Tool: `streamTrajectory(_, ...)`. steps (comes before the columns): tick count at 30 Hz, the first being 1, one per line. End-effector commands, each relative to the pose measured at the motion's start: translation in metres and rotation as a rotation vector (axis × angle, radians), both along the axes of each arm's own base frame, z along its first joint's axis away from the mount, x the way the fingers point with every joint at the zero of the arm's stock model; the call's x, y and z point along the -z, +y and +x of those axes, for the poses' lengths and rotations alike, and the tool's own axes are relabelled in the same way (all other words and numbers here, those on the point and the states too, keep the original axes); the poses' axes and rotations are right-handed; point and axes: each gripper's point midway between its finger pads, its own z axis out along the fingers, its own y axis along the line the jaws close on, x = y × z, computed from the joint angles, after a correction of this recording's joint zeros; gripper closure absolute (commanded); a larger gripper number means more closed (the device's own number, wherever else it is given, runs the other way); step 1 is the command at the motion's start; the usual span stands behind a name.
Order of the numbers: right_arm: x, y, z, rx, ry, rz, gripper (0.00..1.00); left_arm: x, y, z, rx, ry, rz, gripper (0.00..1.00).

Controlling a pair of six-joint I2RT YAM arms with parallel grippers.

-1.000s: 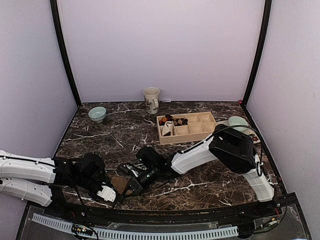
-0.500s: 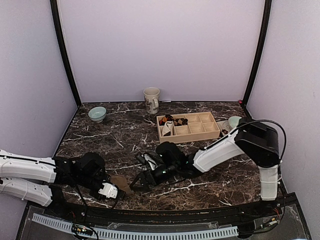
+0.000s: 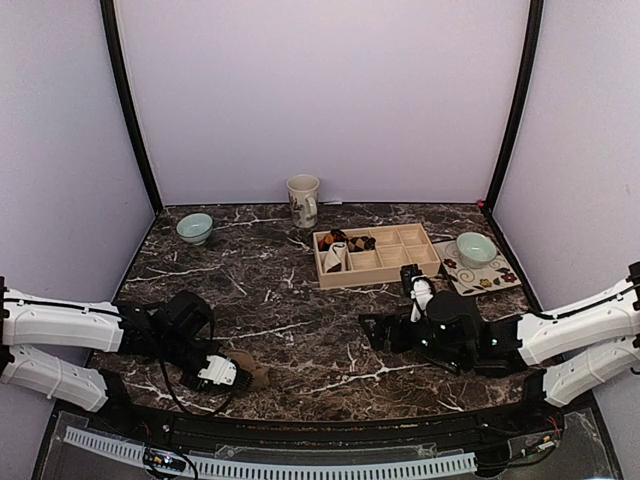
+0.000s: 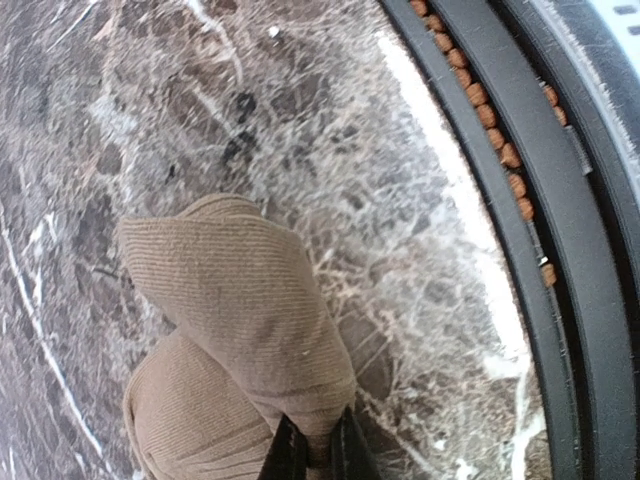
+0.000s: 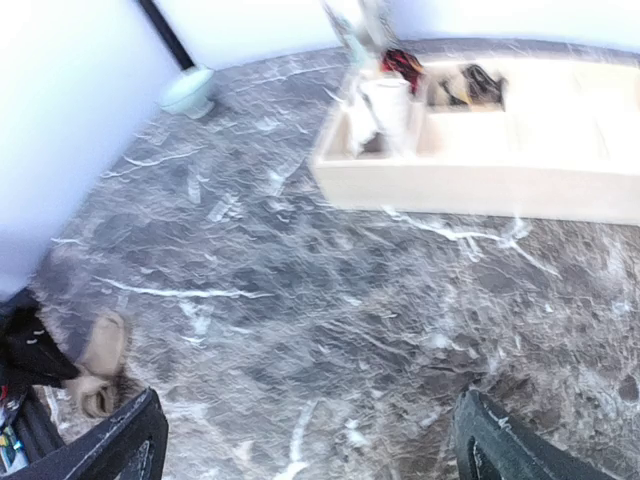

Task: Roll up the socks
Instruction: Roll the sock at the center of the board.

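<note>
The left wrist view shows the left pincer clamped on the tan sock. The right pincer gapes wide above the marble table, lilac walls beyond it.

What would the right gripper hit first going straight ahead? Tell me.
Probably the bare table: the open right gripper seems tilted down at marble, and the tan sock lies left of its line.
</note>
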Motion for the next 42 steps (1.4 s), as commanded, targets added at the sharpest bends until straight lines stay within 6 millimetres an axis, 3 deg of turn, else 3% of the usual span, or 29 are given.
streamTrajectory(1,-0.038,0.012,-0.019,-0.151,-0.278,-0.015,0.0,0.001,-0.003,-0.022,0.061,0.144,0.013,1.0)
streamTrajectory(6,-0.016,0.038,-0.057,-0.388,-0.265,-0.176,0.0,-0.019,-0.043,-0.013,0.162,0.173,-0.02,1.0)
streamTrajectory(10,-0.002,0.048,-0.078,-0.473,-0.266,-0.237,0.01,-0.032,-0.084,-0.003,0.267,0.119,-0.008,1.0)
streamTrajectory(12,-0.001,0.051,-0.085,-0.495,-0.278,-0.228,0.02,-0.027,-0.091,0.007,0.262,0.121,0.034,1.0)
streamTrajectory(15,-0.002,0.054,-0.095,-0.524,-0.289,-0.203,0.05,-0.001,-0.079,0.014,0.265,0.083,0.117,1.0)
streamTrajectory(24,0.04,0.105,-0.125,-0.718,-0.274,-0.256,0.16,0.013,-0.061,0.0,0.206,0.126,0.079,1.0)
streamTrajectory(27,0.046,0.121,-0.125,-0.732,-0.317,-0.276,0.15,0.012,-0.057,-0.005,0.201,0.15,0.059,1.0)
streamTrajectory(34,0.035,0.144,-0.111,-0.704,-0.489,-0.319,0.1,0.015,-0.054,-0.007,0.198,0.17,0.052,1.0)
streamTrajectory(42,0.042,0.165,-0.117,-0.763,-0.562,-0.291,0.12,0.01,-0.054,0.002,0.149,0.204,0.024,1.0)
